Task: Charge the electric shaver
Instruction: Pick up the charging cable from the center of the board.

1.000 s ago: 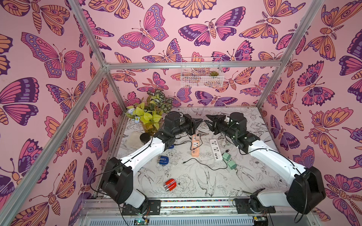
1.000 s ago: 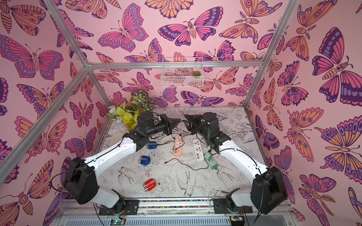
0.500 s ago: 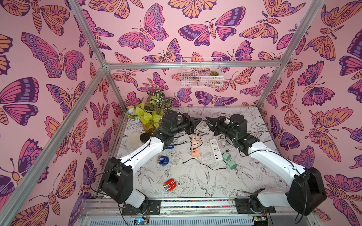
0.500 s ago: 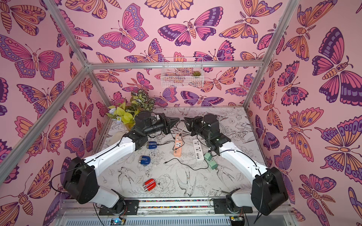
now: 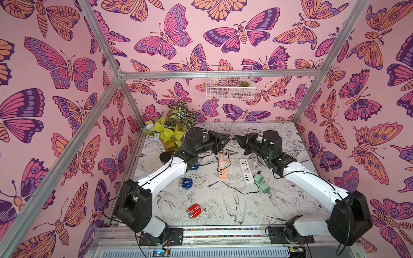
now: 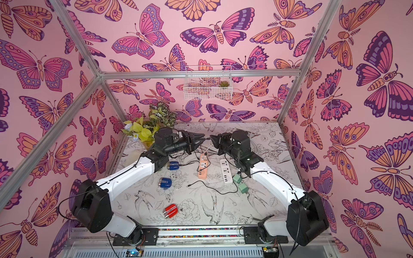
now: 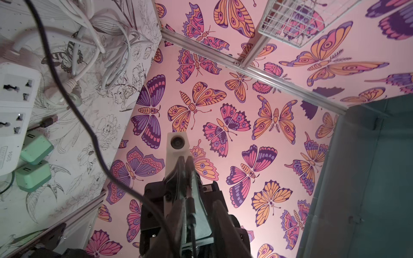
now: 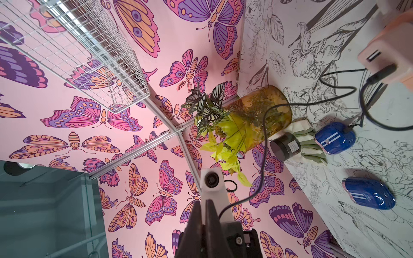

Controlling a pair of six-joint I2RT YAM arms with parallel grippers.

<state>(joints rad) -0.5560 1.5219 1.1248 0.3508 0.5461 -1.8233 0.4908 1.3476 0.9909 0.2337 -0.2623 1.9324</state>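
Above the table's rear, the right gripper (image 5: 236, 137) is pinched shut, apparently on the black cable (image 8: 263, 134). The left gripper (image 5: 228, 137), tip to tip with it, stands slightly parted. The left should back straight off, leaving slack so the blue shaver (image 6: 173, 165) beside the left forearm isn't dragged.

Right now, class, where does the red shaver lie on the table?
In both top views the red shaver lies alone near the table's front edge, toward the left arm's base, well in front of the nearer blue shaver.
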